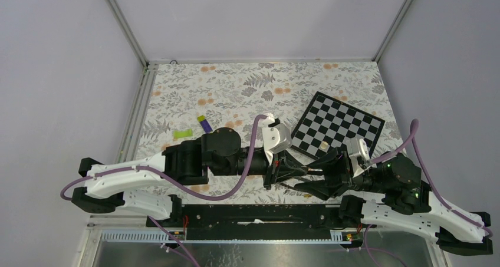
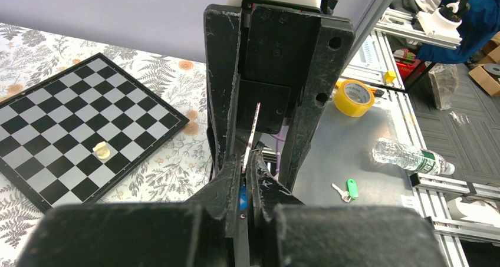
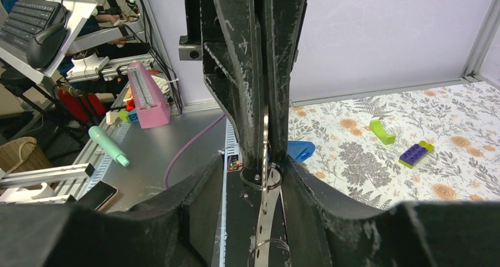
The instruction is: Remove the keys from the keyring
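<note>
Grey keyring (image 2: 255,128) edge-on | left pincer (image 2: 246,175) clamped on it | right pincer (image 3: 253,178) apart

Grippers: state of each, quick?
Left gripper: closed on the keyring.
Right gripper: open, straddling the keyring.

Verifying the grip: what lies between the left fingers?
The keyring, edge-on, pinched between the left fingers; the left wrist view shows it.
</note>
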Tool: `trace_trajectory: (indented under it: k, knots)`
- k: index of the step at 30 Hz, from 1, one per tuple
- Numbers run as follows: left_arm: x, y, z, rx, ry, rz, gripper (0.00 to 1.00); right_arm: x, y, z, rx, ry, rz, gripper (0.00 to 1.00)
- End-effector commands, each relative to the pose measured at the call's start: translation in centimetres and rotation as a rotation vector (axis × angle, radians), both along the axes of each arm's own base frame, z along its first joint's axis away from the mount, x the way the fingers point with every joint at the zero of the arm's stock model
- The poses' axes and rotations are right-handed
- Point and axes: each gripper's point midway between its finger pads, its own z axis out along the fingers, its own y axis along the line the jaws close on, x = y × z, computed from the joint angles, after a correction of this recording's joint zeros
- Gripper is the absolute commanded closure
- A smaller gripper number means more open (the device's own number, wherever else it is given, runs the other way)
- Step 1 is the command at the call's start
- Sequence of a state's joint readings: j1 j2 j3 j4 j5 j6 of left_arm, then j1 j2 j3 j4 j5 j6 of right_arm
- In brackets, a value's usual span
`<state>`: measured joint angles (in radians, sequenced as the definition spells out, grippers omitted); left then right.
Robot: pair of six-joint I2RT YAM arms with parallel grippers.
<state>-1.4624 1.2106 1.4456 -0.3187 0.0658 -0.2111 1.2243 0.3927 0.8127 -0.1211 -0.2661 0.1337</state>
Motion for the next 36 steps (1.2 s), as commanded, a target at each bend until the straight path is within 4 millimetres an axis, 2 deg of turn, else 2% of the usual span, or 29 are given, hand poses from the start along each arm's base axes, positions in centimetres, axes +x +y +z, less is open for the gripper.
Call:
trace_trajectory:
  k: [1, 8, 14, 20, 29, 36]
  knots:
    - [0.2, -0.3, 3.9, -0.132, -0.008, 0.009, 1.00, 0.3, 0.0, 1.4, 0.054, -0.007, -0.019, 0.54]
    - [0.2, -0.1, 3.9, -0.136, -0.007, 0.011, 1.00, 0.6, 0.0, 1.1, 0.046, -0.005, -0.035, 0.59]
    - [0.3, 0.1, 4.1, -0.140, -0.010, 0.017, 1.00, 0.6, -0.3, 0.9, 0.047, -0.004, -0.039, 0.55]
    - [0.3, 0.1, 4.1, -0.141, -0.011, 0.019, 1.00, 0.6, -0.4, 0.7, 0.044, -0.001, -0.039, 0.59]
    - [0.4, 0.4, 4.2, -0.146, -0.010, 0.025, 1.00, 0.6, -0.4, 0.4, 0.035, 0.000, -0.044, 0.52]
    - [0.4, 0.4, 4.3, -0.148, -0.011, 0.025, 1.00, 0.7, -0.4, 0.4, 0.034, 0.001, -0.049, 0.58]
